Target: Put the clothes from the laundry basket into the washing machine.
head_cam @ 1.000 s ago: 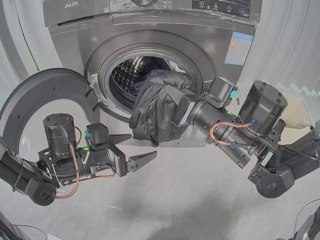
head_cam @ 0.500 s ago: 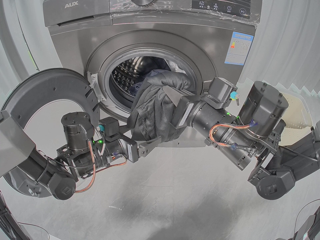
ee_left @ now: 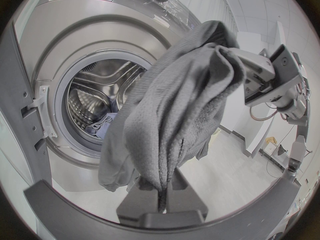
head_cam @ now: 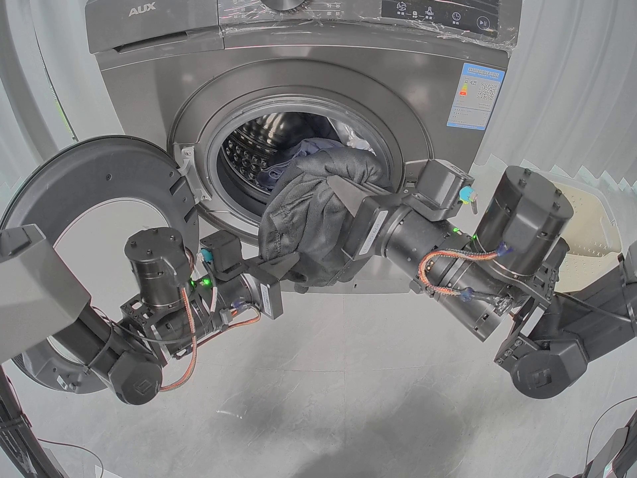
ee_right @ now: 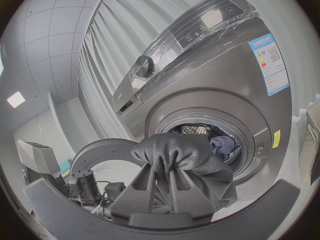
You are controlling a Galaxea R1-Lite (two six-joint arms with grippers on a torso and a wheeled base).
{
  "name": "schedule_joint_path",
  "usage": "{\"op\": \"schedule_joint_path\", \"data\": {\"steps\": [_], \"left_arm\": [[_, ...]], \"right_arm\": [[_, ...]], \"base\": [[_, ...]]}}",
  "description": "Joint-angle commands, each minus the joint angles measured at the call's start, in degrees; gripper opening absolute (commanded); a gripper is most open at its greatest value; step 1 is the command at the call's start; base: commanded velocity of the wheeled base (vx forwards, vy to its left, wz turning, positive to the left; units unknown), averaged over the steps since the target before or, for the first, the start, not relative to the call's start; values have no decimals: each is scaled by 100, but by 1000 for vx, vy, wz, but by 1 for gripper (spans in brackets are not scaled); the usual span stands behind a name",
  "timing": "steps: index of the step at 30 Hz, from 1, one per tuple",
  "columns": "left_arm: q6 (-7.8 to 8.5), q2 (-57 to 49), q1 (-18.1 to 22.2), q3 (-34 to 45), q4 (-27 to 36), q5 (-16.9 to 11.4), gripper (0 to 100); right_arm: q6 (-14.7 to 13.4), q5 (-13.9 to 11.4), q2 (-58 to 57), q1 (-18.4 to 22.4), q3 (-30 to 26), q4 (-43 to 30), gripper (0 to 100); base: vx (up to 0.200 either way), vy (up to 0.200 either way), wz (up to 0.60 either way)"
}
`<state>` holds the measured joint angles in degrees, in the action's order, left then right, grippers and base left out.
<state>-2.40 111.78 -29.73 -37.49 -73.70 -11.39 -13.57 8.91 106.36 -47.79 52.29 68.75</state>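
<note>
On garment (head_cam: 305,214) now, left jaws

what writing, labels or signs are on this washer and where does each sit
brand logo: a short brand name in capitals on the washing machine drawer front
blue label: coloured rating bars and a square code; print too small to read
yellow sticker beside the door opening: too small to read
control panel: symbols and a play-pause sign, no readable words
</note>
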Motion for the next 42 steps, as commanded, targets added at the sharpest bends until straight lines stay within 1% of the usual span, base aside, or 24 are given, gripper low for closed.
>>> {"op": "schedule_joint_path", "data": {"steps": [1, 2, 4, 6, 7, 9, 12, 16, 17, 20, 22, 26, 27, 29, 30, 33, 35, 36, 37, 38, 42], "left_arm": [[29, -393, -287, 576, -320, -83, 0], [29, -446, -314, 646, -346, -101, 0], [73, -719, -437, 1033, -461, -162, 0], [73, -859, -472, 1279, -566, -268, 0], [73, -973, -490, 1437, -698, -373, 0], [38, -1061, -490, 1551, -944, -479, 0], [-15, -1096, -472, 1613, -1322, -496, 0], [-15, -1053, -454, 1534, -1463, -487, 0], [-15, -1035, -454, 1525, -1463, -487, 0], [-15, -973, -446, 1463, -1463, -479, 0], [-32, -921, -402, 1349, -1463, -426, 0], [-59, -859, -208, 1165, -1463, -373, 0], [-94, -789, -147, 1015, -1463, -303, 0], [-147, -736, -103, 883, -1463, -162, 0], [-199, -710, -94, 804, -1463, -74, 0], [-314, -666, -85, 637, -1463, 66, 0], [-384, -657, -77, 514, -1463, 172, 0], [-384, -657, -77, 514, -1463, 172, 0], [-428, -657, -77, 444, -1463, 242, 0], [-437, -657, -77, 409, -1463, 277, 0], [-454, -666, -77, 338, -1463, 286, 0]], "right_arm": [[3, -3, 25, 41, -34, -11, 0], [3, -12, 25, 41, -34, -2, 0], [12, -12, 34, 33, -43, -11, 0], [12, -12, 69, 33, -61, -11, 0], [21, -12, 95, 24, -96, -11, 0], [74, -12, 113, 15, -105, -11, 0], [126, -30, 165, 15, -105, -2, 0], [135, -56, 227, -3, -122, 33, 0], [135, -65, 262, -11, -122, 85, 100], [135, -65, 376, -20, -148, 279, 100], [144, -56, 394, 33, -280, 305, 100], [258, -56, 368, 138, -474, 305, 100], [320, -56, 324, 235, -623, 323, 100], [381, -65, 262, 270, -808, 367, 100], [399, -65, 218, 279, -922, 411, 100], [408, -65, 165, 323, -1177, 437, 100], [469, -74, 122, 331, -1405, 437, 100], [469, -74, 122, 331, -1405, 437, 100], [487, -74, 130, 349, -1581, 446, 100], [495, -74, 148, 375, -1678, 455, 100], [522, -83, 245, 428, -1862, 657, 100]], "base": [[0, 0, 0], [0, 0, 0], [0, 0, 0], [0, 0, 0], [0, 0, 0], [0, 0, 0], [0, 0, 0], [0, 0, 0], [0, 0, 0], [0, 0, 0], [0, 0, 0], [0, 0, 0], [0, 0, 0], [0, 0, 0], [0, 0, 0], [0, 0, 0], [0, 0, 0], [0, 0, 0], [0, 0, 0], [0, 0, 0], [0, 0, 0]]}}
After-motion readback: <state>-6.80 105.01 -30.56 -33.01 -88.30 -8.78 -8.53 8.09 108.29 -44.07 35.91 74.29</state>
